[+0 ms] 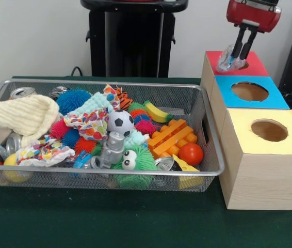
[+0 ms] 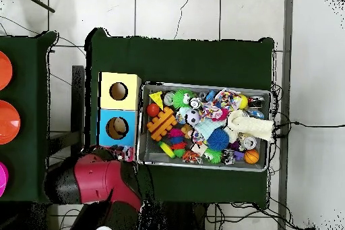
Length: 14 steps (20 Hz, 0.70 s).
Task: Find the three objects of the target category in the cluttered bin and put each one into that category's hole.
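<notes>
gripper (image 1: 240,52): fingers clenched on crumpled plastic item (image 1: 228,63) (transparent)
relation: item hangs over left edge of red box hole (image 1: 243,65), off-centre

A table (image 1: 135,227) covered in dark green cloth carried everything. On it sat a wire mesh bin (image 1: 210,135) crammed with toys, cans and cloths. Just beside the bin stood a row of three wooden boxes (image 1: 259,175), touching one another, with yellow, blue and red tops, each with a round hole.
</notes>
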Motion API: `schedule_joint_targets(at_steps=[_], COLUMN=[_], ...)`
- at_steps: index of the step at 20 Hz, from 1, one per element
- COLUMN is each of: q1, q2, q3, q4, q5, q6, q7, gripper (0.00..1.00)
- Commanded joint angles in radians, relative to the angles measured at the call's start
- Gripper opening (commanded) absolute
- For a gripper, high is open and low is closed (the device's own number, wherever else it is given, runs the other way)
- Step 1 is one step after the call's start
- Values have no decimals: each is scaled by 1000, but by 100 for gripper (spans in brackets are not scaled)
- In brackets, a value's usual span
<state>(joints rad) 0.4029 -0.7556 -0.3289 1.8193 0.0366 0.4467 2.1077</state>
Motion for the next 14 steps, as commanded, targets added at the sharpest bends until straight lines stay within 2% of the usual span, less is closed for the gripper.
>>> schedule_joint_targets(at_steps=[1,7,14], q1=[-37,-55,-58], q2=[-13,-81,-97], q3=[20,21,21], q4=[-27,-27,-77], q5=[47,46,45], q6=[29,114,194], q7=[185,139,142], gripper=[0,0,0])
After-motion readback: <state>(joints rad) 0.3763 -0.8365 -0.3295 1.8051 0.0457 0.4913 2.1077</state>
